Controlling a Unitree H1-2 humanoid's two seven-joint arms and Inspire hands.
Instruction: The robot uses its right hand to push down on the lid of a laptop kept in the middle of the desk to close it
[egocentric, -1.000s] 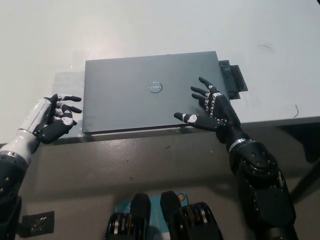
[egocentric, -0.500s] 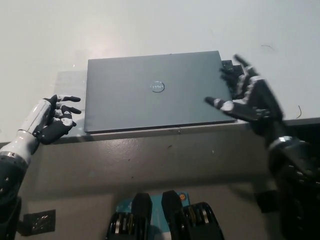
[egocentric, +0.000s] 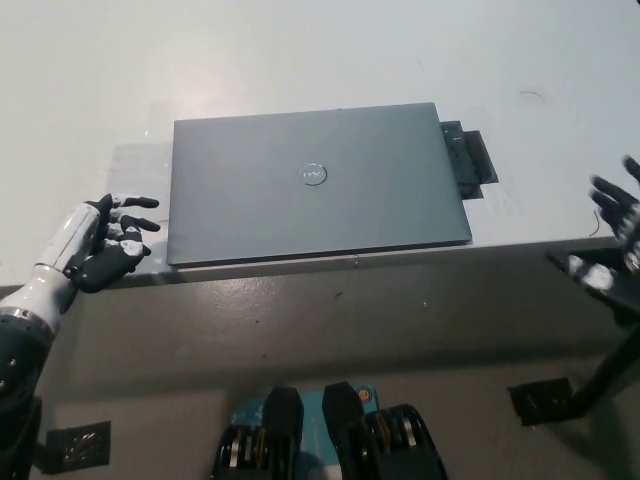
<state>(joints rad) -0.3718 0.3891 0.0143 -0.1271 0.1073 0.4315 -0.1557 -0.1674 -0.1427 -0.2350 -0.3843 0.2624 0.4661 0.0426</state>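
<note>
Seen from the head camera, the flat dark grey laptop lies shut on the pale white table, its lid down flat and a small round silver logo showing near the middle of the lid. The laptop sits in the middle of the table with its near long edge close to the table's front edge, and a grey strip of table front runs just below it. Touching the laptop's right short edge, near the far corner, is a small black rectangular block that juts out sideways onto the table top. The black right hand is at the far right border of the picture, well apart from the laptop and over the table's front edge; its fingers are spread apart and it holds nothing, with part of it cut off by the frame. The white left hand rests at the table's front left, just beside the laptop's near left corner but not touching it, palm turned inward with fingers loosely curled and apart, empty as well. A thin dark scrap or mark lies on the table top far to the right, apart from everything else.
</note>
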